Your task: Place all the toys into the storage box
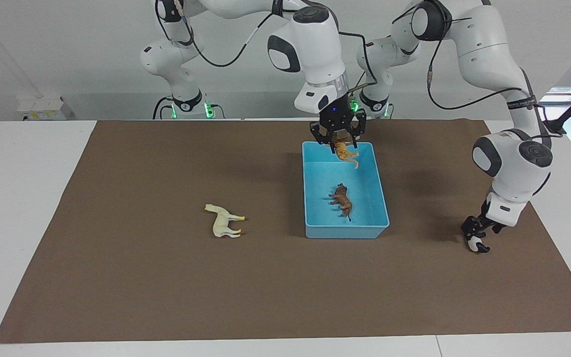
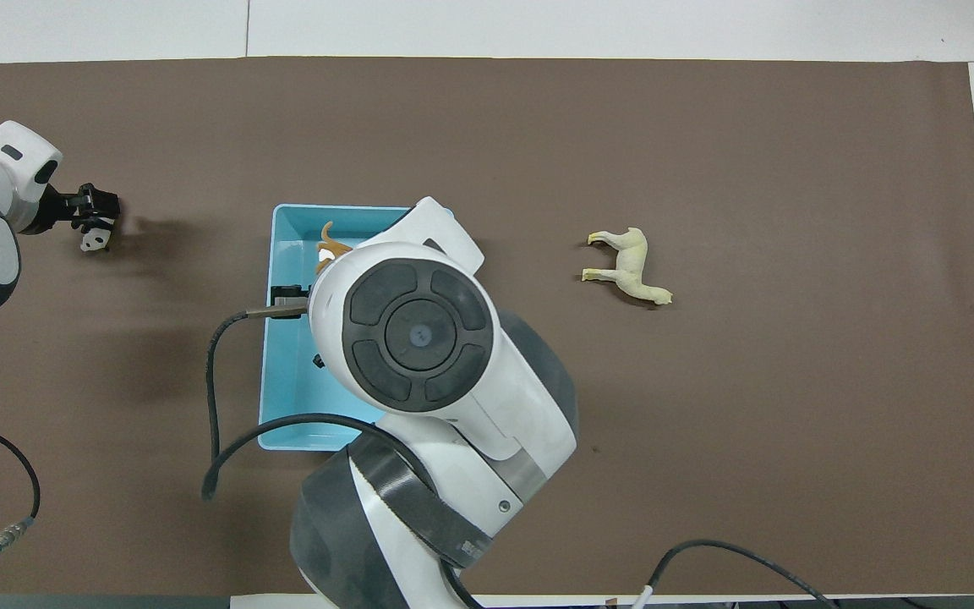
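Note:
The light blue storage box (image 1: 346, 231) stands on the brown mat toward the left arm's end; it also shows in the overhead view (image 2: 286, 381). The brown lion (image 1: 342, 200) lies inside it. My right gripper (image 1: 338, 140) is shut on the orange tiger (image 1: 345, 153), hanging over the box's half farther from the robots; the tiger peeks out in the overhead view (image 2: 331, 249). My left gripper (image 1: 477, 242) is low at the mat beside the box, open at the black-and-white panda (image 1: 474, 244), also seen from overhead (image 2: 94, 240). The cream-white horse (image 1: 225, 221) lies on its side on the mat.
The brown mat (image 1: 142, 287) covers most of the white table. In the overhead view the right arm's wrist (image 2: 419, 338) hides much of the box and the lion. A black cable (image 2: 216, 397) hangs over the box's edge.

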Controlling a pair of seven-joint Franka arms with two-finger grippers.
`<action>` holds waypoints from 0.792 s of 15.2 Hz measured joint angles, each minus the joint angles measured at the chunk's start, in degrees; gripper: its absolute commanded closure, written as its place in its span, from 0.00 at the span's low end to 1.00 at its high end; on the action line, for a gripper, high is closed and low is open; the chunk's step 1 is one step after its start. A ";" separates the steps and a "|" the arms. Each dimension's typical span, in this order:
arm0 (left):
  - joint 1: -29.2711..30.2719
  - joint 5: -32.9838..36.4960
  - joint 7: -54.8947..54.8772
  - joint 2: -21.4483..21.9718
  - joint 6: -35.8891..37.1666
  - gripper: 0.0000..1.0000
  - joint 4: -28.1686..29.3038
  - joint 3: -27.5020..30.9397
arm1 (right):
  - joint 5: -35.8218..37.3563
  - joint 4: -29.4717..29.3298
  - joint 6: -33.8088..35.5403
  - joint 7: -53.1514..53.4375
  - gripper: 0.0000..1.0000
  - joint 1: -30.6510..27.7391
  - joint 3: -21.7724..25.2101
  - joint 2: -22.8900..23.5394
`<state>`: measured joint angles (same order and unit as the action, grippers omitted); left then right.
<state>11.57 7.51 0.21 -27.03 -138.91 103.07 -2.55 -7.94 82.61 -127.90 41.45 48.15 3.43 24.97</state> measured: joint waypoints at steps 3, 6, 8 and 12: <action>-0.01 0.01 -0.01 -0.03 -0.85 0.16 1.44 -0.06 | 0.11 0.29 -3.36 0.00 0.00 0.75 0.07 3.80; -0.04 0.01 0.24 -0.10 -1.15 0.62 1.45 -0.24 | 0.11 -0.63 0.35 0.34 0.00 0.82 0.10 3.88; -0.06 0.00 1.05 -0.11 -1.11 0.93 0.85 -0.38 | 0.11 -2.13 5.45 1.25 0.00 0.82 0.45 3.27; -0.20 -0.01 4.61 -0.16 3.46 1.00 -1.75 -0.45 | 4.08 -3.60 15.83 0.92 0.00 -1.00 5.33 -0.01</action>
<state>11.37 7.51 4.82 -27.19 -135.45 101.32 -3.00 -3.86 79.01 -112.07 42.38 47.15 8.76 24.96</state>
